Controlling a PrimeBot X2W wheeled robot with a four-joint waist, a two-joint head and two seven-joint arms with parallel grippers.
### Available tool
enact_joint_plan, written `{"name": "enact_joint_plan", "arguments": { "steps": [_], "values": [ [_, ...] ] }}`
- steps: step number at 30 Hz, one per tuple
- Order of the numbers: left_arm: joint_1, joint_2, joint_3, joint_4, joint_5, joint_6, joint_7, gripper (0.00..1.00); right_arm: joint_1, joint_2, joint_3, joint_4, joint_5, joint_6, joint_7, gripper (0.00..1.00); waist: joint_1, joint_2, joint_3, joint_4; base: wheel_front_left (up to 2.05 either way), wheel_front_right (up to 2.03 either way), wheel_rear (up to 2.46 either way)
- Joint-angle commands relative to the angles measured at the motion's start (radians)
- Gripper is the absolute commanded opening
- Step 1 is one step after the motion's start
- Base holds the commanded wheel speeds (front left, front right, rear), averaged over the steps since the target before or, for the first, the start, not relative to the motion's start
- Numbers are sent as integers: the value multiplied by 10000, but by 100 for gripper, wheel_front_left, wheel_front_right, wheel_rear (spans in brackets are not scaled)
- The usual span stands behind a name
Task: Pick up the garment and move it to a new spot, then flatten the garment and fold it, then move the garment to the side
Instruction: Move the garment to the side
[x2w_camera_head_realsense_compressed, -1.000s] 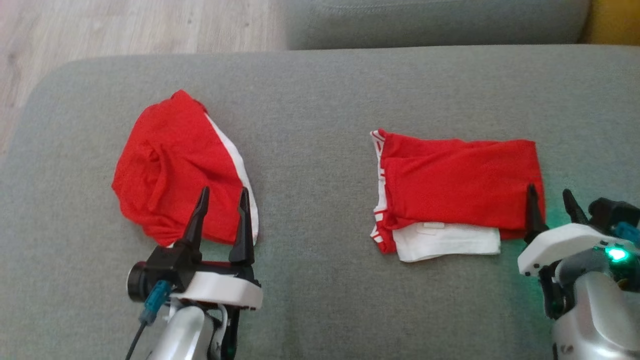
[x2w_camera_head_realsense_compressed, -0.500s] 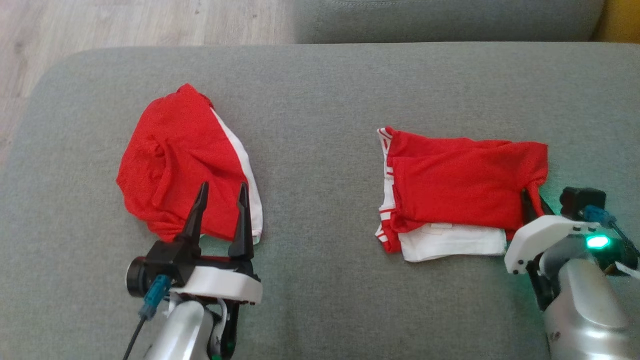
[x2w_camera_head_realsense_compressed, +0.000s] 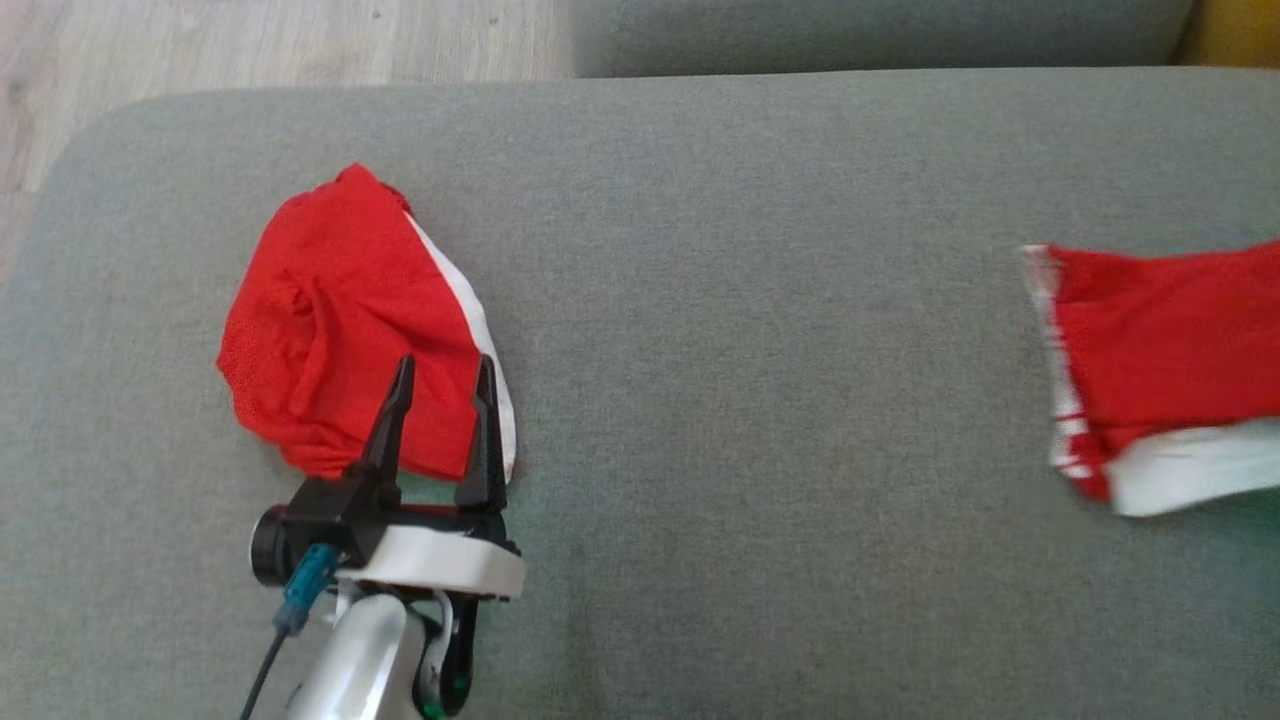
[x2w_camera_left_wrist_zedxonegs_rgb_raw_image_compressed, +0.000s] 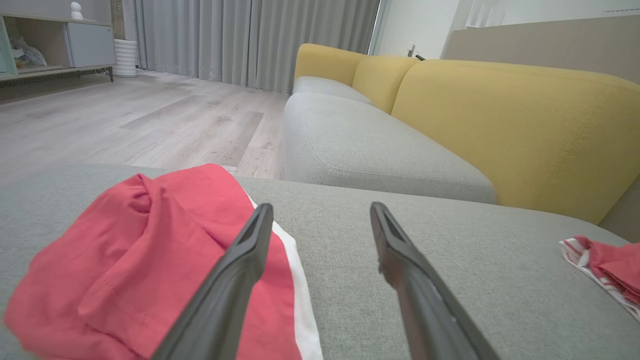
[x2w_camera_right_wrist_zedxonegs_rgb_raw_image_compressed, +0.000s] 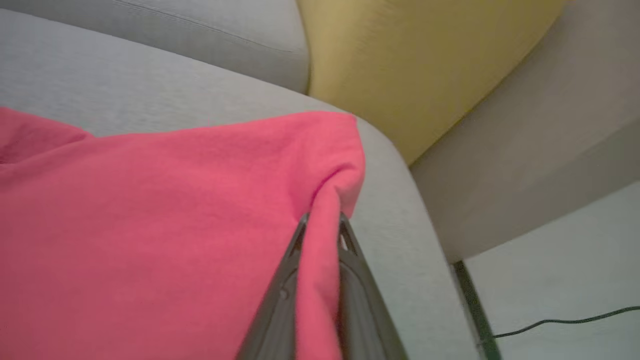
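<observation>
**Folded garment slides out to the right edge**

And the right pincer (x2w_camera_right_wrist_zedxonegs_rgb_raw_image_compressed: 322, 220) is shut! A second ago it stood wide open beside the corner of the folded garment (x2w_camera_head_realsense_compressed: 1165, 350); now it is clamped on that corner and the piece is off. It has gone from the middle-right of the sofa seat (x2w_camera_head_realsense_compressed: 700, 330) out to the right edge, and part of it runs past the side of the head view. The crumpled garment (x2w_camera_head_realsense_compressed: 340, 320) near the seat's left end has barely shifted, so this is a real move, not just the head turning. To my eye this is the last step, moving the folded piece aside, and it is well under way. Setting it down and letting go look like all that is left.

At the left end, the left pincer (x2w_camera_head_realsense_compressed: 445, 368) hovers wide open and holds nothing, its tips over the near side of the crumpled garment.

The head view gives the travel across the seat. The right wrist view gives the grip itself: red cloth bunched in a ridge between the two fingers, close to the seat's rounded right corner, with the yellow cushion (x2w_camera_right_wrist_zedxonegs_rgb_raw_image_compressed: 425, 65) and the floor (x2w_camera_right_wrist_zedxonegs_rgb_raw_image_compressed: 550, 280) beyond. The left wrist view adds the folded garment's striped edge, lying low on the seat. That end seems to drag rather than lift, though I cannot tell for sure.
</observation>
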Motion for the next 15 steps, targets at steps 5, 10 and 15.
{"name": "enact_joint_plan", "arguments": {
  "steps": [5,10,15],
  "values": [
    [-575,14,359,-393,-22,14,-93,100,-442,-922,-360,-170,-415,-7,-118,0,-1,0,224,151,0,0,0],
    [-607,14,374,-385,-15,-6,-93,100,-562,-990,-638,-97,-614,-7,-202,0,-1,0,298,209,0,0,0],
    [-629,14,380,-373,-4,4,-93,100,-615,-975,-784,38,-751,-7,-283,0,-1,0,313,221,0,0,0]
  ]
}}
